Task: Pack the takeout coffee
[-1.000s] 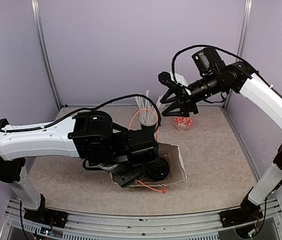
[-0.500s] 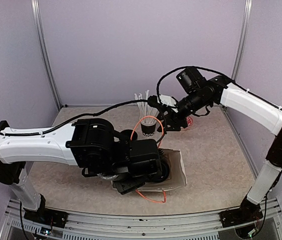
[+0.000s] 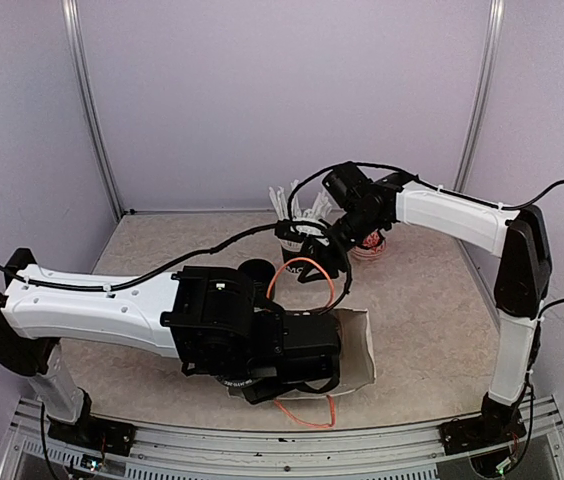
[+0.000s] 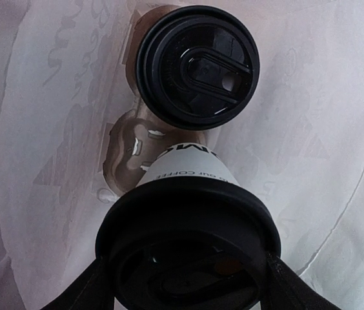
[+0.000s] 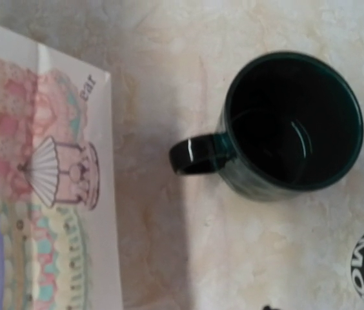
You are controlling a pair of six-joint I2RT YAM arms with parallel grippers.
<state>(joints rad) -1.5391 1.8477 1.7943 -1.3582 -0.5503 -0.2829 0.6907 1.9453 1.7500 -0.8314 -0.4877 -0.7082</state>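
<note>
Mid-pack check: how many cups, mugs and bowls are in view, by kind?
White paper cups with round black lids: 2
Squat glossy black mug with handle: 1
Black cup holding white straws: 1
Small red-patterned white bowl: 1
Total: 5

The desk [image 3: 432,300] has a pale beige, marbled top. An open white paper bag [image 3: 360,345] with orange cord handles [image 3: 302,420] sits toward its near edge, and the bag's outer side carries a pastel carousel print. Just beside the bag stands a squat black mug [image 5: 292,123], its handle turned toward the bag. Farther back, near each other, stand a black cup of white straws [image 3: 290,240] and a small red-patterned bowl [image 3: 367,246], which is partly hidden.
</note>
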